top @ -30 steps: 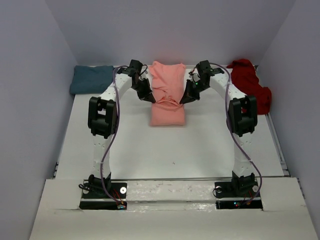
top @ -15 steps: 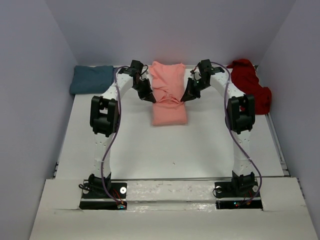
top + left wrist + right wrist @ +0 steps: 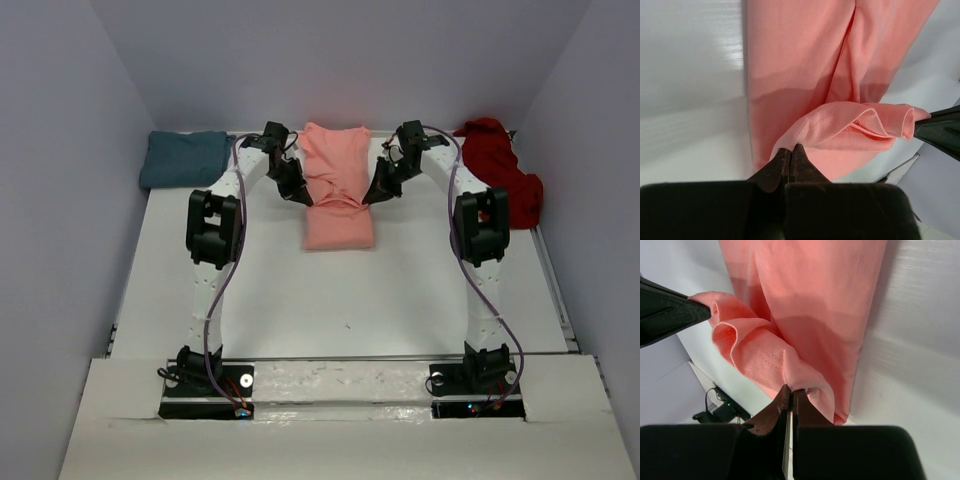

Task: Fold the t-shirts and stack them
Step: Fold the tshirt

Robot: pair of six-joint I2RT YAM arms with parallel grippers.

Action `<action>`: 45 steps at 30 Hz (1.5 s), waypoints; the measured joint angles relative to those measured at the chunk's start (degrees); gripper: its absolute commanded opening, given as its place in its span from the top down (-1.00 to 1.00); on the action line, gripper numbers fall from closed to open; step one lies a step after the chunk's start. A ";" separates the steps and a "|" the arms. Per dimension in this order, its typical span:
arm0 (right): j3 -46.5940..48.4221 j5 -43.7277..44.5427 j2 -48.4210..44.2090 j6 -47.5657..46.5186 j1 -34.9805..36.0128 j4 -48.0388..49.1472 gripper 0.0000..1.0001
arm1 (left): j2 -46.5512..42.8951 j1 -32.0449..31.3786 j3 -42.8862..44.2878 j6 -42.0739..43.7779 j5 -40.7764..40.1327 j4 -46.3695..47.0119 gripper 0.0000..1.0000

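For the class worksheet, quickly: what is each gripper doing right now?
Left gripper: closed on the pink shirt.
Right gripper: closed on the same pink shirt.

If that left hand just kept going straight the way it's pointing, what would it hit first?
The salmon-pink t-shirt. The left hand is shut on its lifted edge, and straight ahead lies more of that same shirt, spread flat, though depth is unclear.
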 measured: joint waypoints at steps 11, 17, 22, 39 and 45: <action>0.00 -0.20 1.86 0.02 -0.61 0.83 1.00 | 1.95 0.00 1.36 -0.02 0.09 0.09 1.00; 0.44 -0.20 3.69 0.20 -0.76 1.29 1.00 | 2.99 0.00 2.36 -0.02 0.11 0.07 1.00; 1.36 -0.22 4.20 0.46 -1.01 1.44 1.00 | 3.02 0.02 2.69 0.00 0.09 0.31 1.00; 3.19 -0.04 8.13 0.85 -1.95 5.33 1.00 | 7.19 0.42 3.13 0.26 -0.33 5.77 1.00; 3.19 0.48 8.46 0.81 -2.01 6.51 1.00 | 7.19 0.46 2.25 0.24 0.09 8.00 1.00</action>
